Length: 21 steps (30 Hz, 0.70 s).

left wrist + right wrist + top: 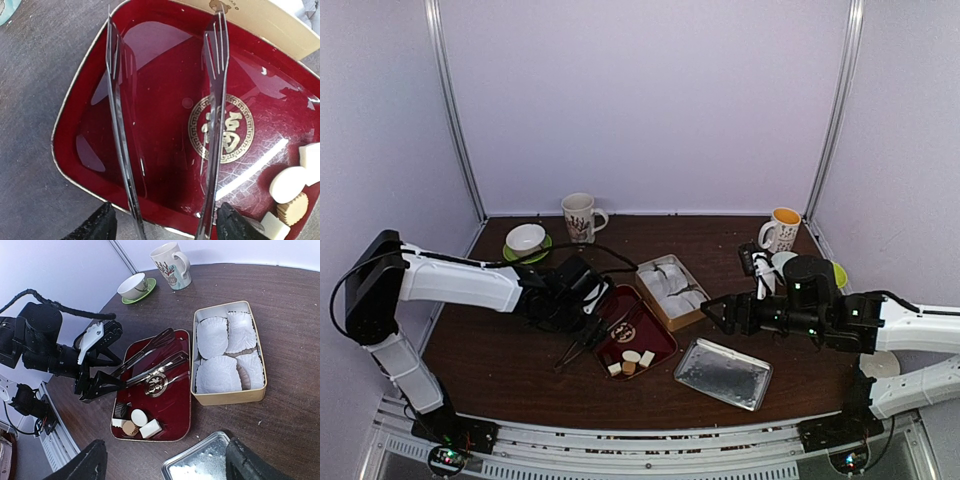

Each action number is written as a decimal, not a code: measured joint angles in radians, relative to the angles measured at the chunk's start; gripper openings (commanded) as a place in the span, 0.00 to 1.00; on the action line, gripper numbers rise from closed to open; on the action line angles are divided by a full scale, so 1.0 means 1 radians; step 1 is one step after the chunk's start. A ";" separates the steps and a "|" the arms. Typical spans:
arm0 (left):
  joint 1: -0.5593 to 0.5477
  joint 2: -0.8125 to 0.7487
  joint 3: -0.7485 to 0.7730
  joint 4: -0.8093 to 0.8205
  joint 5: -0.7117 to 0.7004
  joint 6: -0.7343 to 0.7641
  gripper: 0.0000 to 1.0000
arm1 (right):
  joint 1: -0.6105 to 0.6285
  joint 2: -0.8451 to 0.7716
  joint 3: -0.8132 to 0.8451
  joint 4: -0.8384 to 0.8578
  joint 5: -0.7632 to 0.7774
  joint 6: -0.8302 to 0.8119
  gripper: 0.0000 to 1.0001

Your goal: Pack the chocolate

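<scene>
The chocolate (139, 417) lies in a small cluster in the red tray (165, 165), in the tray corner closest to the near edge of the worktop (500, 350). It is made up of cream-white pieces, one light brown fluted piece and one dark ridged piece, touching or just beside one another. The tray sits around the middle of the worktop.

The left claw (167, 227) pinches a pair of metal tongs (118, 115), with one finger outside each arm. The tongs' forked tips are spread apart over the bare part of the tray, towards the far edge and well apart from the chocolate. Whether the tips touch the tray I cannot tell.

The tan tin (230, 399) stands just beside the tray, on the side towards the far right corner. It is uncovered and has crumpled white paper liners (217, 375) in it. A metal lid (723, 373) lies by the near edge, to the right of the tray. The right claw (717, 313) hovers just right of the tin with its fingers spread wide, gripping nothing.
</scene>
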 measured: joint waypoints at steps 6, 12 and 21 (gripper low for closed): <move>0.000 0.000 -0.024 0.001 0.016 -0.005 0.71 | 0.000 0.010 0.000 0.000 0.000 -0.001 0.82; 0.000 0.010 -0.034 0.002 0.028 -0.006 0.53 | 0.000 0.010 0.001 0.000 0.000 -0.001 0.82; -0.014 0.024 -0.027 -0.004 -0.010 -0.004 0.53 | 0.000 0.010 0.001 0.000 0.000 -0.001 0.82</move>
